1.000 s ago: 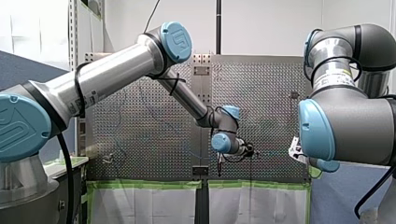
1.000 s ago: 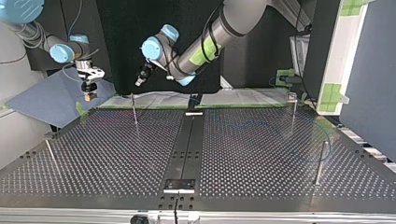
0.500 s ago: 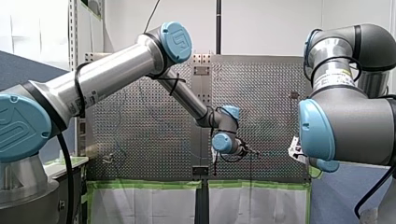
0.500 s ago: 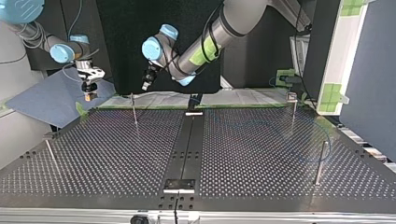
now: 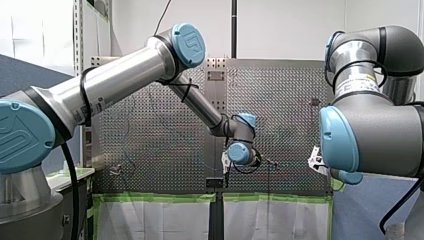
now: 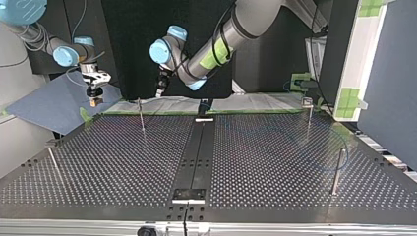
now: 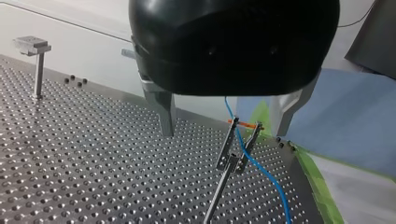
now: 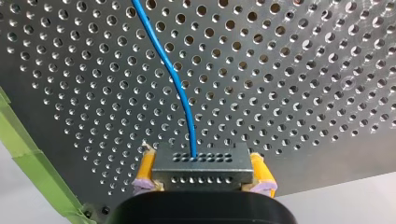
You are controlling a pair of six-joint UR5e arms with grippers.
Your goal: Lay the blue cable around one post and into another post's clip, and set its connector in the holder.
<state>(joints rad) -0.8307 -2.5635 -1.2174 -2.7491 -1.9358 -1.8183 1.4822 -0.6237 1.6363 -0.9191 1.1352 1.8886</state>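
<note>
- While my right gripper is clenched on the grey connector, with its yellow pads on the two ends, the blue cable leaves the connector's face and runs out over the perforated table.
- My left gripper hangs released, its metal fingers wide apart, just above the clip post. The cable appears to pass between the clip's two prongs and trails on toward the table's taped edge.
- I judge that the connector is not yet seated. I cannot pick out the holder in these views.
- Carrying the connector off could draw the cable taut and lift it out of the clip, since the open prongs look to hold it only lightly.
- An off-centre drop by my left gripper could knock the thin post or snag the cable, because the fingers are near both.
- Cable tension could also twist the connector between the pads, since it is held by its ends alone, and it would then meet the holder askew.
</note>
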